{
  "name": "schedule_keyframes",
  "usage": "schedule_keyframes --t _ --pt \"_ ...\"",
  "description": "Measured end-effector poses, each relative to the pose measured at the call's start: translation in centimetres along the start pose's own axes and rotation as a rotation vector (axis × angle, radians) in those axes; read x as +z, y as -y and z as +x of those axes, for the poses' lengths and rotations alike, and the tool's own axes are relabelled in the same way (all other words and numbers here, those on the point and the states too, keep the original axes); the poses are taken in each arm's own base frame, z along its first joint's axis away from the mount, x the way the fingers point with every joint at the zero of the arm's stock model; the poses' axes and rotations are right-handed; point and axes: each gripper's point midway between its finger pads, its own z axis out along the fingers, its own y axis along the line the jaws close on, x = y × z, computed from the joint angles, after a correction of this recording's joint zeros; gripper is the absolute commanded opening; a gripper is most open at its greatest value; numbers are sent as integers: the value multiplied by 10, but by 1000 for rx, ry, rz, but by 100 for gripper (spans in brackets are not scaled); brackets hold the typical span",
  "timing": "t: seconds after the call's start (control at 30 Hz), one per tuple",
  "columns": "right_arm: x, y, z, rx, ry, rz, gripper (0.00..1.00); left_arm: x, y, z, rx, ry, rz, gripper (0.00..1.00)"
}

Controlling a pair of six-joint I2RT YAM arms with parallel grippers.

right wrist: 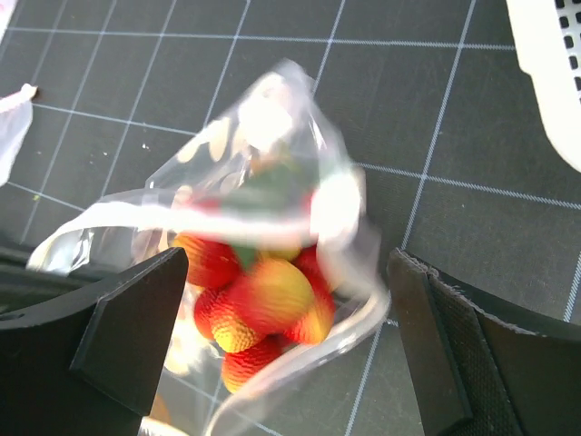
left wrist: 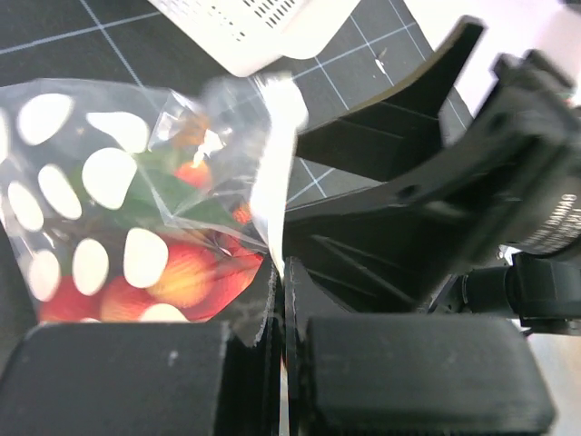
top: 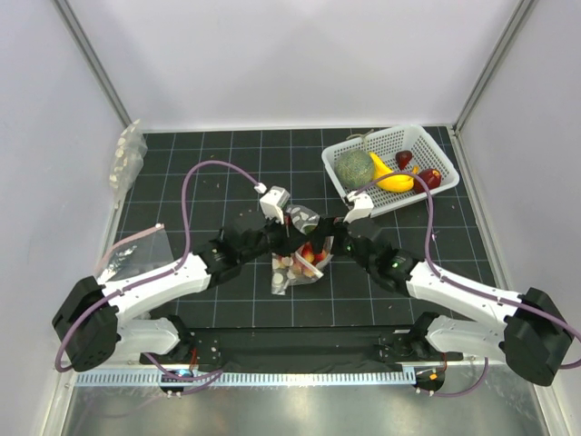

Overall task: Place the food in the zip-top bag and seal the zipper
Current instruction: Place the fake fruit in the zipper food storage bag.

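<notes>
Food (right wrist: 263,300): red and yellow-green fruits, clustered inside the dotted bag (left wrist: 91,182), which hangs mid-table over the black grid mat (top: 227,154), near the white basket (top: 413,145). Left gripper (left wrist: 283,318): my jaws pinched tight on the bag's edge, film caught between the pads. Right gripper (right wrist: 286,300): my fingers spread wide, one on either side of the bag. Bag mouth: blurred; sealed or not, I cannot tell.
</notes>
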Motion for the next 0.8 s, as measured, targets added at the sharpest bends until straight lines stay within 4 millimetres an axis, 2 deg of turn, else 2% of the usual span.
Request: schedule_keyframes --t 0.2,0.4,0.7,0.8 --pt "-2 -1 -1 8 2 -6 96 -1 -6 -6 -3 26 -34 0" --pt "-3 4 3 6 -12 18 88 -10 -7 -16 2 72 -44 0" --pt "-5 17 9 2 -32 81 70 -13 -8 -21 17 90 -53 0" --pt "-6 21 10 -3 -38 101 59 -13 -8 -20 22 86 -56 0"
